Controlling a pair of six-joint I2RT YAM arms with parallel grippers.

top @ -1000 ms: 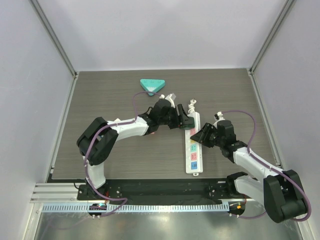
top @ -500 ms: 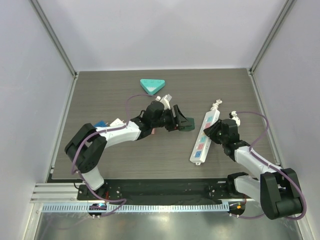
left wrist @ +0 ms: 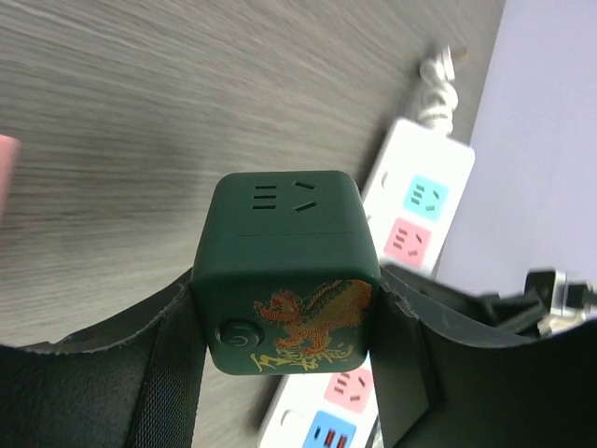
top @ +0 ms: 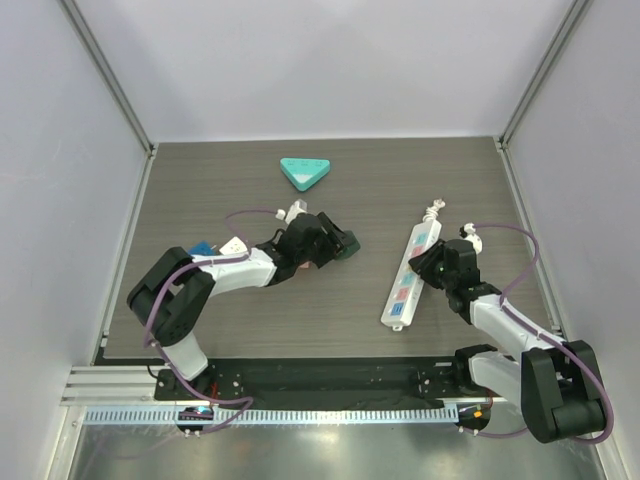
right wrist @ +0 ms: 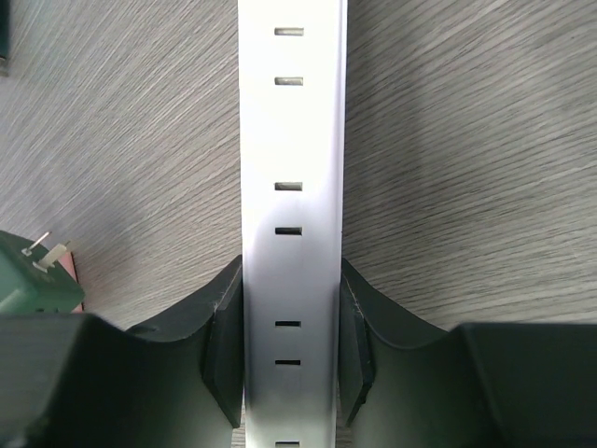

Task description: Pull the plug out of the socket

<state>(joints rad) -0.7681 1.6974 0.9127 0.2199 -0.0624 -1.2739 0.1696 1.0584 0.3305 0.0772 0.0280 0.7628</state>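
Observation:
The socket is a long white power strip (top: pixel 408 275) lying tilted on the table, with a knotted cord (top: pixel 432 212) at its far end and a blue label (top: pixel 397 310) at its near end. My right gripper (top: pixel 425 266) is shut on its middle; in the right wrist view the fingers (right wrist: pixel 224 345) press both sides of the strip (right wrist: pixel 291 140). My left gripper (top: pixel 335 246) is shut on the dark green cube plug (left wrist: pixel 284 271), which has a gold dragon print. It holds the plug well left of the strip (left wrist: pixel 415 210) and apart from it. The plug's prongs show in the right wrist view (right wrist: pixel 47 252).
A teal triangular block (top: pixel 303 171) lies at the back middle of the table. A pink object (left wrist: pixel 6 177) shows at the left edge of the left wrist view. Grey walls with metal posts enclose the wooden tabletop (top: pixel 220 200).
My left gripper has drawn back to the left with the green plug, which is off the strip. The strip swung right and tilted in my right gripper, then stayed put.

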